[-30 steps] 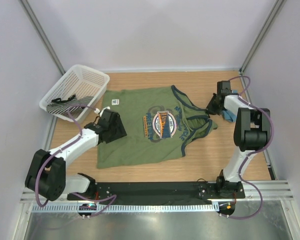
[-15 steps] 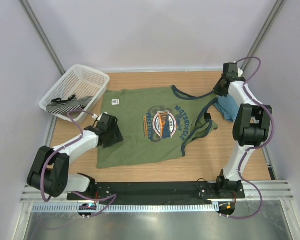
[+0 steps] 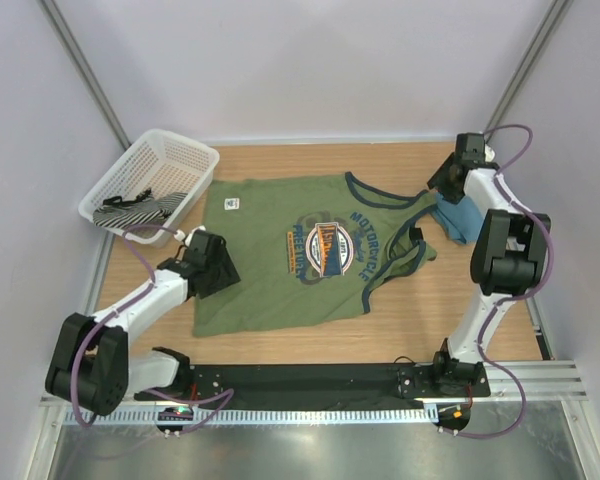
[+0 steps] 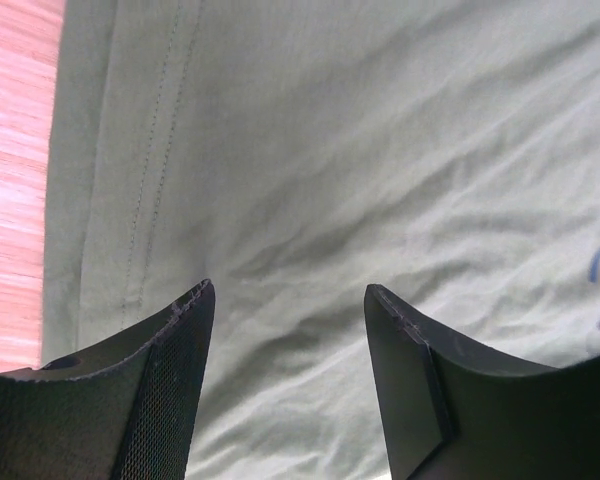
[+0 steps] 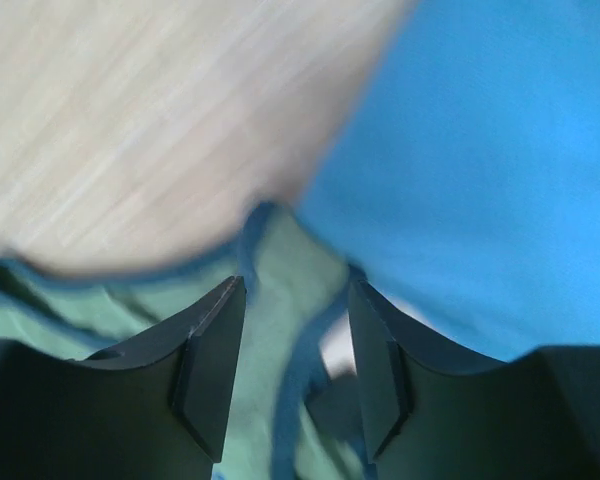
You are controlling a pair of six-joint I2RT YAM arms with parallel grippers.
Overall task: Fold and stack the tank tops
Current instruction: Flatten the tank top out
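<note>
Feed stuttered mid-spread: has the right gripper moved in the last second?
Yes. The right gripper moved rightward and away, toward the far edge of the table.

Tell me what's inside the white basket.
A dark striped cloth lies crumpled in the white basket, against its near wall. Whatever might lie beneath that cloth is covered and cannot be seen.

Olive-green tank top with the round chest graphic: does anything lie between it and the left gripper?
Nothing visible does: the left gripper, jaws open, faces bare cloth of the olive-green tank top beside its stitched hem.
</note>
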